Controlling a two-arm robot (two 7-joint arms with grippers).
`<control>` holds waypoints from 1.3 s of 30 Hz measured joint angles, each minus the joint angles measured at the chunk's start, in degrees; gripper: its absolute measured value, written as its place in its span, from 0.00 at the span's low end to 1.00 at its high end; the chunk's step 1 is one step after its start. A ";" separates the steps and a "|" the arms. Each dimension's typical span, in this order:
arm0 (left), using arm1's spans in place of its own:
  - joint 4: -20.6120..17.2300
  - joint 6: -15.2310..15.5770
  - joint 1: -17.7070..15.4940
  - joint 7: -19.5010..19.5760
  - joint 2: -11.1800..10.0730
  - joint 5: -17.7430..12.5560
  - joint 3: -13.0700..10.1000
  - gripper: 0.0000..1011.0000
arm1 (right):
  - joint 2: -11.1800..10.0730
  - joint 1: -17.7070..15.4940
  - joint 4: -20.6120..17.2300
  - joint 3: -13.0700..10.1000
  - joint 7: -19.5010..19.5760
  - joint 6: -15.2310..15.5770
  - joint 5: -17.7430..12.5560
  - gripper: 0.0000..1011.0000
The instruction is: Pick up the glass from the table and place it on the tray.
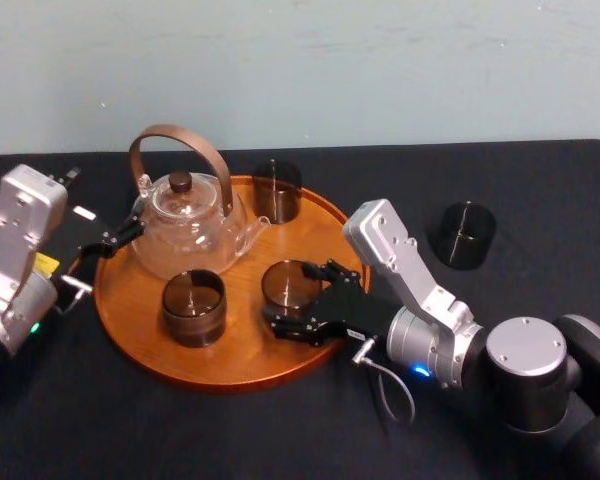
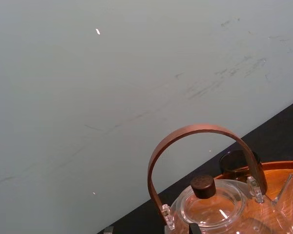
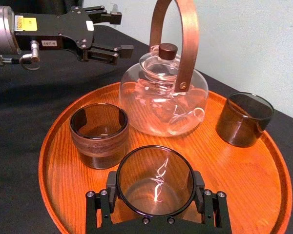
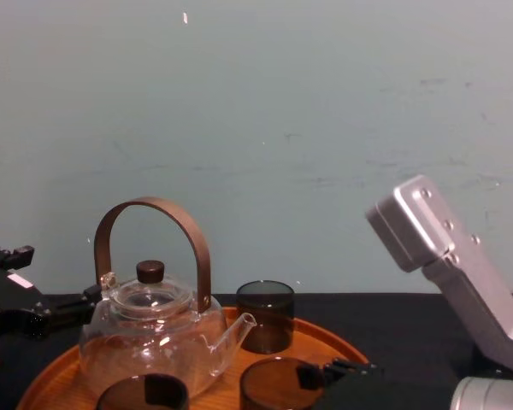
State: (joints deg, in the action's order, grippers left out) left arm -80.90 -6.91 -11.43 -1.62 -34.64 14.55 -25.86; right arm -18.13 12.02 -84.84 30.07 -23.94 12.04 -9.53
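Black matte table (image 1: 180, 430), round orange-brown wooden tray (image 1: 230, 355); your right pincer (image 1: 302, 298) clasps the smoky glass (image 1: 283, 278) over its near side; next, lower and release; left pincer (image 3: 119, 33) idles released, far left.

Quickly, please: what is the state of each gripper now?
Left gripper: open, holding nothing.
Right gripper: closed on a glass over the tray.
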 joint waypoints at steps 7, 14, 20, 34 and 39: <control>0.00 0.00 0.00 0.00 0.00 0.00 0.00 0.99 | 0.53 0.29 0.82 0.40 -0.39 -0.32 0.13 0.90; 0.00 0.00 0.00 0.00 0.00 0.00 0.00 0.99 | 1.21 0.83 2.09 0.95 -0.76 -0.69 0.33 0.90; 0.00 0.00 0.00 0.00 0.00 0.00 0.00 0.99 | 1.64 1.23 3.19 1.40 -0.83 -0.90 0.73 0.90; 0.00 0.00 0.00 0.00 0.00 0.00 0.00 0.99 | 2.61 1.99 5.83 1.82 -0.93 -1.56 1.46 0.90; 0.00 0.00 0.00 0.00 0.00 0.00 0.00 0.99 | 2.78 2.02 6.21 1.94 -0.63 -1.59 2.06 0.90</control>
State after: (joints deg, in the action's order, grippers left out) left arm -80.90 -6.91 -11.43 -1.62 -34.65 14.55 -25.87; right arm -15.35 14.04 -78.63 32.01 -24.57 10.45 -7.47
